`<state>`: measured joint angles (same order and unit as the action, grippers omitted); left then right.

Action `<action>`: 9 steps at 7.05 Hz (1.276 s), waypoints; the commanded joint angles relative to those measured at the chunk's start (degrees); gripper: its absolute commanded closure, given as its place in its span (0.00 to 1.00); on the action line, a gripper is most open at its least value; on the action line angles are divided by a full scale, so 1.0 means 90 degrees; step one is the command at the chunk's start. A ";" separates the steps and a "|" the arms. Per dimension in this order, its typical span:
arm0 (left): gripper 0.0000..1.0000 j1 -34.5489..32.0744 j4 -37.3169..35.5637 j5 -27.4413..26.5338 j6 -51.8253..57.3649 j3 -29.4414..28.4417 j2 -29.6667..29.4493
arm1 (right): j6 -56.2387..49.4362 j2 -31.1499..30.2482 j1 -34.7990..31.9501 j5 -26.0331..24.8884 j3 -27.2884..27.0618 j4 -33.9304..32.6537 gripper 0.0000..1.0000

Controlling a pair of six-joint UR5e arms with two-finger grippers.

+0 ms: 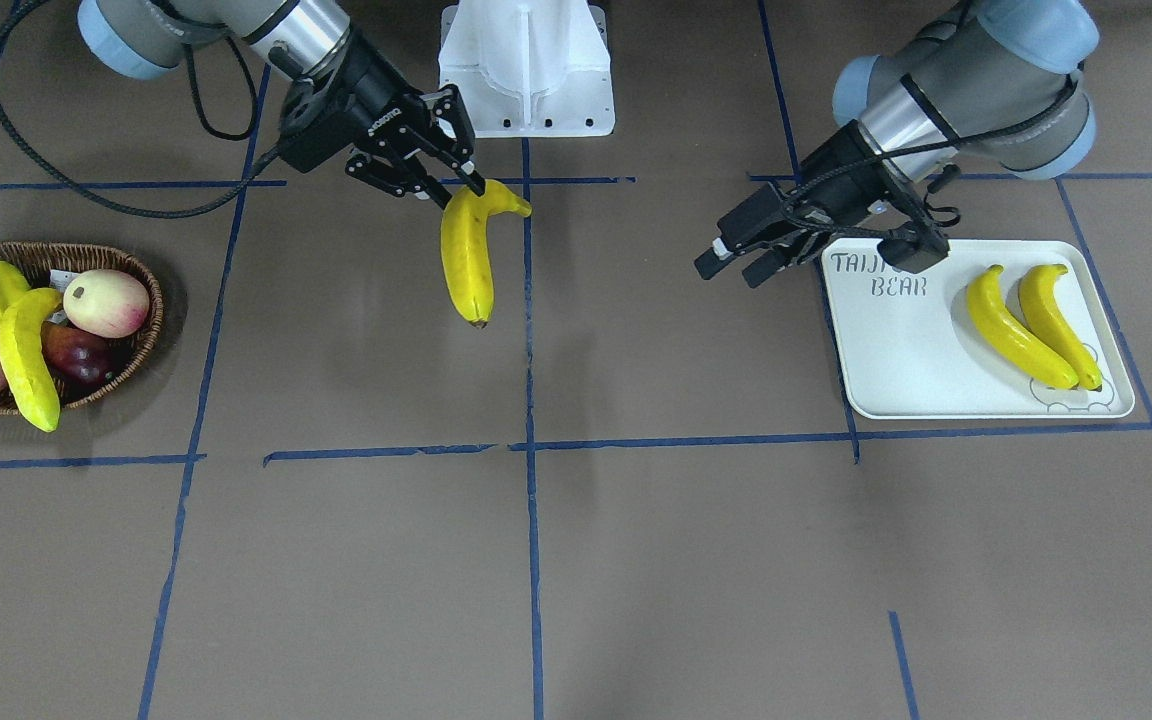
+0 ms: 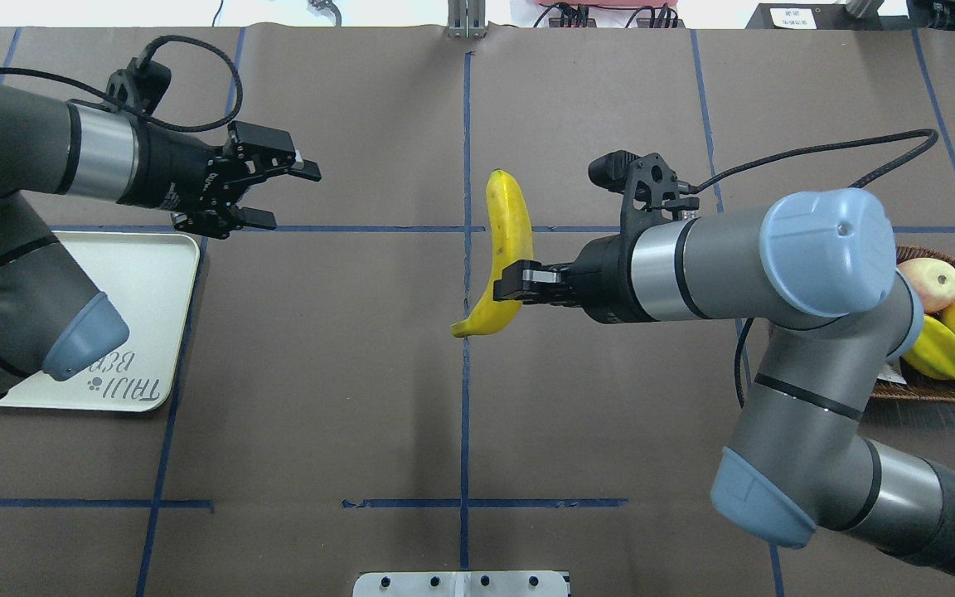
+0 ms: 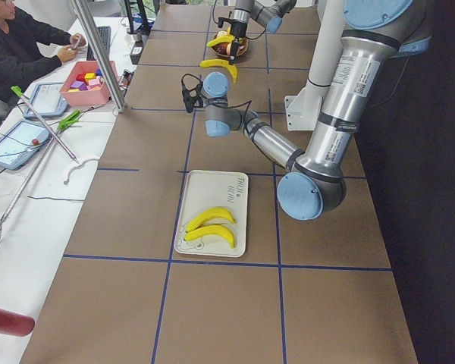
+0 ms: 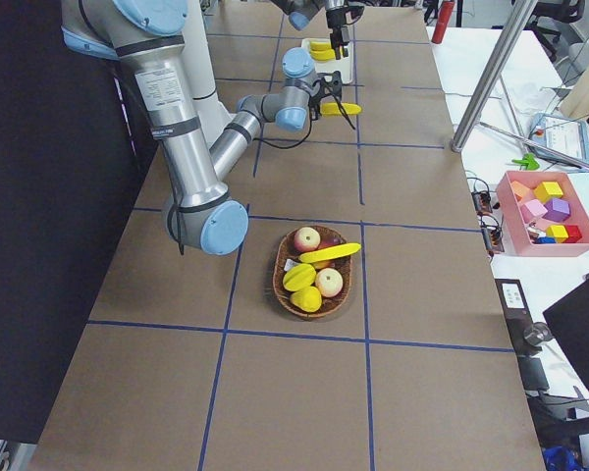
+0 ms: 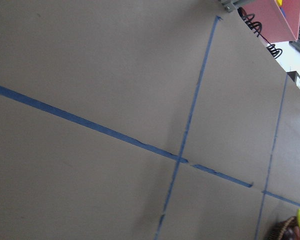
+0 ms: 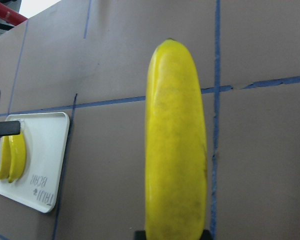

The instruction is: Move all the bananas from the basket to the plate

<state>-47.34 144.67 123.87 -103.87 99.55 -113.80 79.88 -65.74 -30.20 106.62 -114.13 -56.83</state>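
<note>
at the right hand [image 1: 466,187], a curved, glossy bright-yellow banana [image 1: 466,258]

Basket [image 2: 954,390] half hidden behind rt arm [image 2: 826,257] (overhead view).

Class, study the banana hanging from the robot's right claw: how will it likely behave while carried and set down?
Probably stiff: pinched toward one end by the right claw, the banana hangs without sagging. Its glossy skin may let it slip or swing. Curved, it should rock rather than roll on the plate.
</note>
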 commanded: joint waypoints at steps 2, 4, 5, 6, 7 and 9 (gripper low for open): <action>0.01 0.0357 -0.0019 -0.0256 -0.0206 -0.0201 -0.0742 | 0.0070 0.0137 0.0396 -0.0196 0.0025 0.0064 0.99; 0.01 0.0882 -0.0010 -0.0986 -0.0460 -0.0445 -0.1114 | 0.0070 0.0205 0.0446 -0.0196 0.0015 0.0064 0.99; 0.01 0.1069 -0.0019 -0.1106 -0.0460 -0.0495 -0.1222 | 0.0079 0.0234 0.0446 -0.0196 0.0015 0.0074 0.99; 0.01 0.1196 -0.0010 -0.1175 -0.0451 -0.0553 -0.1223 | 0.0079 0.0244 0.0446 -0.0196 0.0015 0.0064 0.99; 0.01 0.1246 0.0000 -0.1175 -0.0451 -0.0563 -0.1242 | 0.0079 0.0254 0.0446 -0.0196 0.0015 0.0064 0.99; 0.80 0.1305 0.0010 -0.1156 -0.0402 -0.0525 -0.1233 | 0.0079 0.0254 0.0446 -0.0196 0.0015 0.0064 0.97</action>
<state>-35.88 144.68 113.42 -107.82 94.62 -124.91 80.60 -63.45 -26.15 104.85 -113.99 -56.25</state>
